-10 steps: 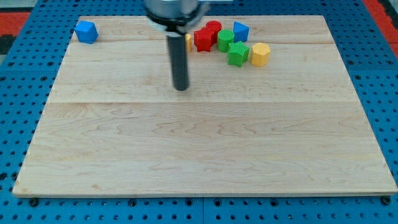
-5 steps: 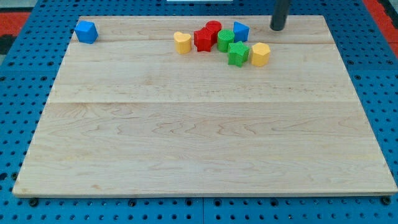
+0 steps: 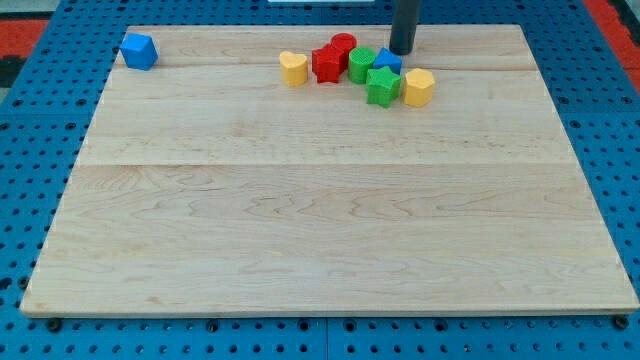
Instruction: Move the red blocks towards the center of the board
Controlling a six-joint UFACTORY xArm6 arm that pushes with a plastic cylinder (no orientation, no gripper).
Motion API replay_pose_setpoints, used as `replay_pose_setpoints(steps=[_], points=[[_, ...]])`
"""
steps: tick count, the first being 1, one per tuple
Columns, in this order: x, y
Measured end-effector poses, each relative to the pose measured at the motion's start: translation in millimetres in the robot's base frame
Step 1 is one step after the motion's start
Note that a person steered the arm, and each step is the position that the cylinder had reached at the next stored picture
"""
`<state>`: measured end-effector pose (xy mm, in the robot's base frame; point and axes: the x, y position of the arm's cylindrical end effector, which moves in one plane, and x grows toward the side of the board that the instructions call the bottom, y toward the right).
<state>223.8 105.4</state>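
My tip [image 3: 402,51] rests at the counter's [image 3: 320,220] top edge, touching the blue block [image 3: 387,61] beside the green star block [image 3: 326,64] and green cylinder [image 3: 343,45]. I carry no jaws.

The board [image 3: 330,220] was pale wood with a fine grain, smooth and faintly satin, made of planks joined along seams that ran left to right. Around it lay a blue perforated sheet [image 3: 30,180], hard and slightly shiny, studded with regular holes. The blocks near the upper middle, such as the red star-shaped block [image 3: 326,64] and the yellow hexagonal block [image 3: 418,87], looked like painted wood or plastic, smooth with a soft sheen. The rod [image 3: 404,25] was dark and matt.
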Motion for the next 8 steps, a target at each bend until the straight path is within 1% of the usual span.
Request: replay_pose_setpoints(steps=[1, 2, 3, 4, 5, 6, 7, 8], points=[[-2, -49], [22, -77], [68, -87], [71, -96], [27, -89], [10, -108], [64, -138], [122, -122]])
